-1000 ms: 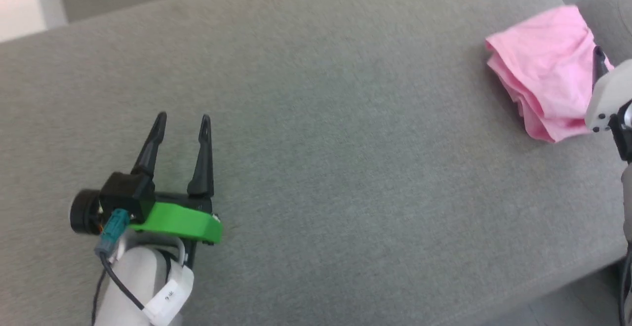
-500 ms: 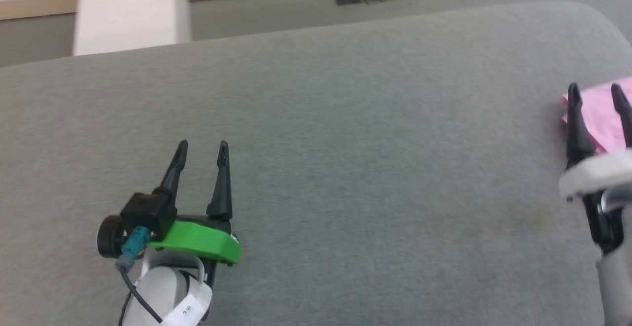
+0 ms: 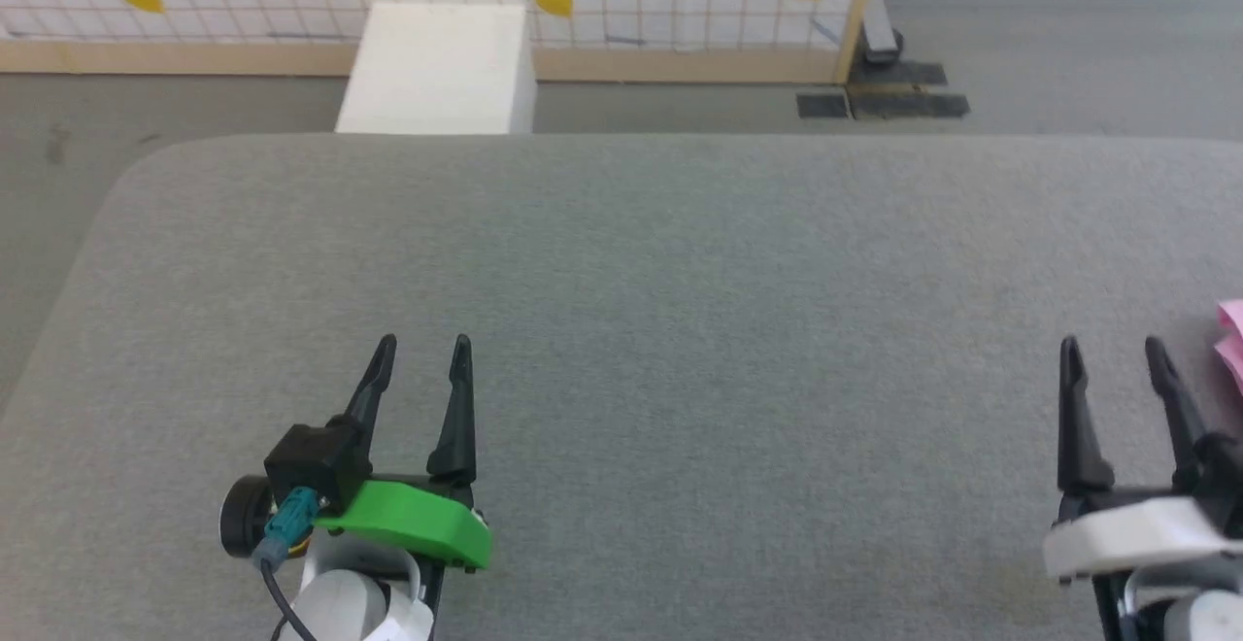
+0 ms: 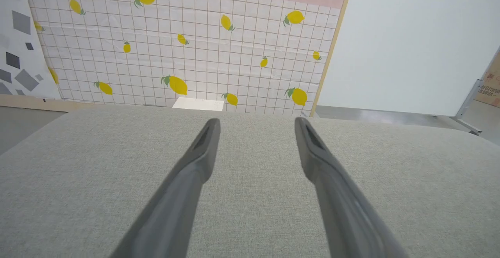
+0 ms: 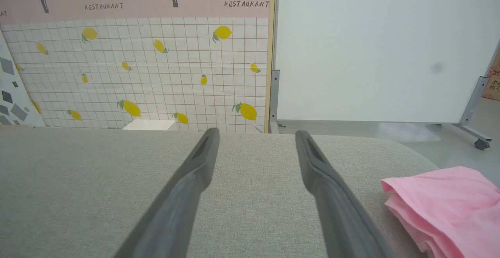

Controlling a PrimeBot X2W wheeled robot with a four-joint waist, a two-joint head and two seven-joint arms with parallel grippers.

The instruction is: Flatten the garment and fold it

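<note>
The garment, a light pink cloth folded into a soft stack, lies on the grey cushion at the lower right of the right wrist view; a sliver of the garment shows at the right edge of the head view. My right gripper hovers open just left of it, nothing between its fingers. My left gripper, with a green mount, stands open over the cushion's near left, far from the cloth.
The wide grey cushion spreads before me, its rounded far edge toward the floor. Beyond it stand a white box, a lemon-patterned tiled panel and a white board on wheels.
The head camera has swung, so the far wall and floor have come into view and the garment has slid to the right edge. Both grippers stay open.
</note>
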